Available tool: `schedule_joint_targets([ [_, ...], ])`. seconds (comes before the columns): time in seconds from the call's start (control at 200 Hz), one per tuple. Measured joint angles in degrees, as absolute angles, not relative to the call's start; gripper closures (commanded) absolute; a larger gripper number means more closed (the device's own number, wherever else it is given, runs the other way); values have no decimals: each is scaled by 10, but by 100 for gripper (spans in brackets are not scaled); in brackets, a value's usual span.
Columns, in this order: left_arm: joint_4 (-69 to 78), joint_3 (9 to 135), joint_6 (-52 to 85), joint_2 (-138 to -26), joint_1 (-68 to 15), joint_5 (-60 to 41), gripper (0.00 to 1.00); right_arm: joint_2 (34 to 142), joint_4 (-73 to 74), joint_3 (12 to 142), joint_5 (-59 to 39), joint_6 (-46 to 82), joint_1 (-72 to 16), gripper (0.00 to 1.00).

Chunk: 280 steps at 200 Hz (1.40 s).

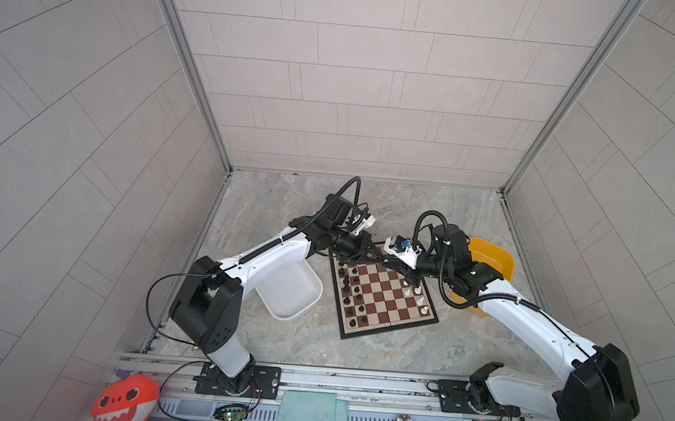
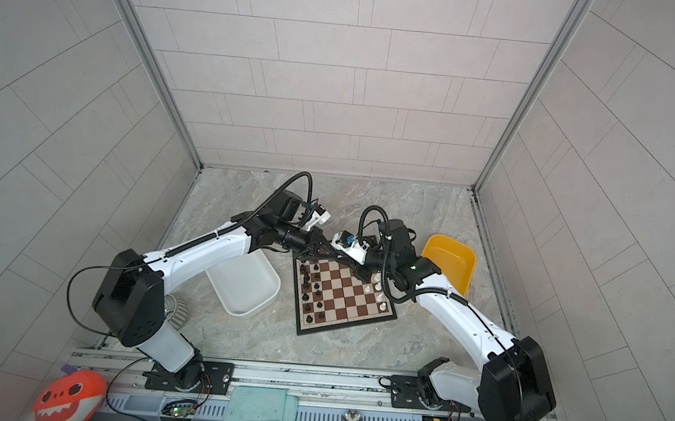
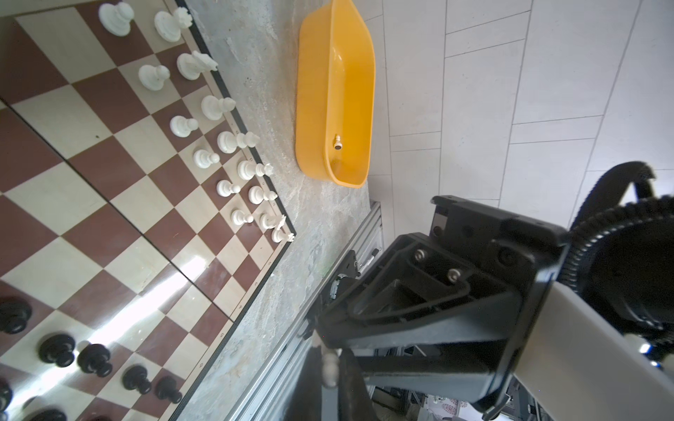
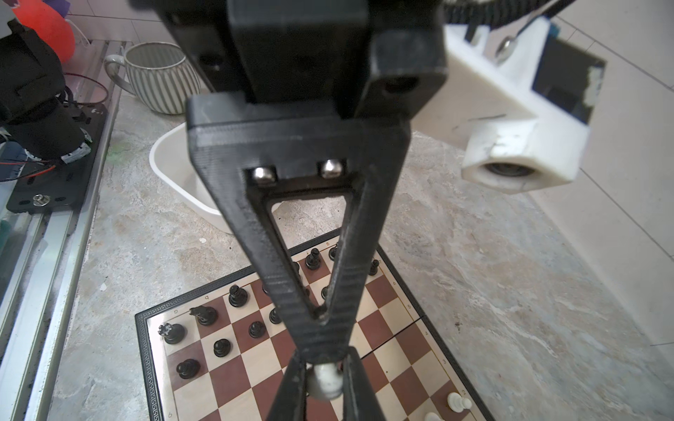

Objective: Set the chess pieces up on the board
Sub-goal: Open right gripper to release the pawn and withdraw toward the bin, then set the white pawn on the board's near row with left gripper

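Even daylight; white glare across the board [image 3: 91,226]

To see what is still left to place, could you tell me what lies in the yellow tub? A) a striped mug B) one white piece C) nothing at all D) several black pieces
B: the left wrist view shows a single white piece lying inside the yellow tub, and nothing else shows in it.

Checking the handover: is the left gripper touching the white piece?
Touching. In the right wrist view the left gripper has its shut tips on the top of the white piece, with no gap showing.
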<state>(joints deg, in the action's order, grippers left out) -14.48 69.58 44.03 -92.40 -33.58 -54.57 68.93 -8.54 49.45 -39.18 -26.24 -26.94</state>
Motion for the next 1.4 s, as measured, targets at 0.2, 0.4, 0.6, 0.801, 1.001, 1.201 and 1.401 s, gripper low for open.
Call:
schedule_joint_targets([
  [0.2, -50, 675, 509, -924, -343, -542, 100, 591, -78, 496, -327, -153, -267, 1],
  [0.4, -225, 773, 371, -945, -396, -410, 100, 502, -190, 569, -129, 47, -174, 1],
  [0.6, -366, 893, 244, -1027, -498, -260, 100, 421, -281, 519, -70, 202, -15, 1],
  [0.801, -440, 954, 191, -1138, -562, -178, 100, 397, -360, 463, -93, 272, 49, 1],
  [1.001, -475, 1006, 175, -1212, -586, -137, 100, 413, -383, 451, -107, 282, 49, 1],
  [1.201, -480, 1046, 177, -1249, -593, -118, 100, 411, -384, 451, -107, 282, 41, 1],
  [1.401, -488, 1078, 182, -1281, -594, -108, 100, 410, -385, 451, -100, 281, 32, 1],
])
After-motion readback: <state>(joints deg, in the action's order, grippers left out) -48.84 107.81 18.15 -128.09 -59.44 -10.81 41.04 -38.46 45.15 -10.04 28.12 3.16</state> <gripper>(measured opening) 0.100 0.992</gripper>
